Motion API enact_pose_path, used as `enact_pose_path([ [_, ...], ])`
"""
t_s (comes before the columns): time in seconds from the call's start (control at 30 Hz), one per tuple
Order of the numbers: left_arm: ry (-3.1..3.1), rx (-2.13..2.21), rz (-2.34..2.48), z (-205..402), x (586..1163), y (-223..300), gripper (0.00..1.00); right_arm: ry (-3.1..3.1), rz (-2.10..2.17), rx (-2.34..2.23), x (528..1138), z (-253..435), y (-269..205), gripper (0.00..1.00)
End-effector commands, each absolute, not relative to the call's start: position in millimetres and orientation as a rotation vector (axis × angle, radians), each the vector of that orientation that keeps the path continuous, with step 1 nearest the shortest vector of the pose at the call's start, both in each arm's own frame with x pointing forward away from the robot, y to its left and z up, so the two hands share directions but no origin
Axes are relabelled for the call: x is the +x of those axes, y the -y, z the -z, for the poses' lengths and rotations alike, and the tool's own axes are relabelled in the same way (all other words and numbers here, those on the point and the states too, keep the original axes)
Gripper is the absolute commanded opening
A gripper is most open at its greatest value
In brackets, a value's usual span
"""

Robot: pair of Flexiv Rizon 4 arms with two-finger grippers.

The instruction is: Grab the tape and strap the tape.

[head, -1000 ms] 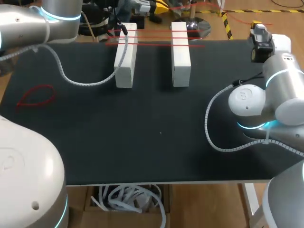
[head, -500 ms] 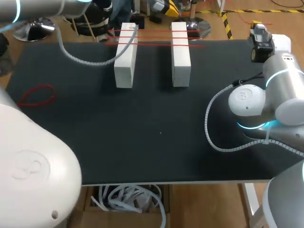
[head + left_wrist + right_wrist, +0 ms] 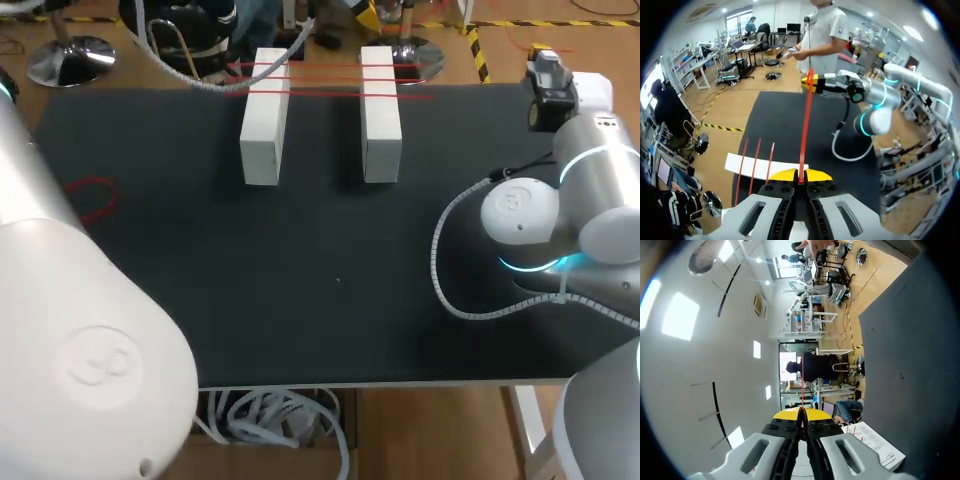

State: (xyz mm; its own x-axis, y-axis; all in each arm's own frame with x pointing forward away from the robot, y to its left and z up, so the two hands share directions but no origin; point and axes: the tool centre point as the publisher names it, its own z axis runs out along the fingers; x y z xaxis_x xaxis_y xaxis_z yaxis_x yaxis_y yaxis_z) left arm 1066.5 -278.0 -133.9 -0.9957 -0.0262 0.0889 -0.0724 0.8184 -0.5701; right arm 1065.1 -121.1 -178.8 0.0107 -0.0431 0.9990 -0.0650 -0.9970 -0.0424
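The left hand (image 3: 800, 176) is clamped shut on a red tape (image 3: 805, 120), which runs in a slack bow toward the right hand (image 3: 802, 412). That hand is pinched shut on a thin red strand too, probably the other end of the same tape.

In the last second the left arm (image 3: 80, 330) turns its hand and shifts it slightly. Its cable (image 3: 200, 72) lifts off the cloth, and its near link now hides more of the loop (image 3: 95, 190) at 9 o'clock. The right arm (image 3: 590, 200) at 3 o'clock holds still.

Three strips (image 3: 320, 80) already span the blocks (image 3: 265, 120) at 12 o'clock. I judge that a fourth is being drawn out to be laid beside them.
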Motion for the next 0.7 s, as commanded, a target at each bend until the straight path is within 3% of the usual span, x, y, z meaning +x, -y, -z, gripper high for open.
enact_pose_path([
  [0.03, 3.001, 0.070, -0.621, 129, 1064, 285, 0.00, 0.116, -2.193, 2.225, 1065, 178, 122, 0.00],
  [0.7, 2.983, 0.078, -0.536, 151, 1064, 294, 0.00, 0.116, -2.193, 2.225, 1065, 178, 122, 0.00],
])
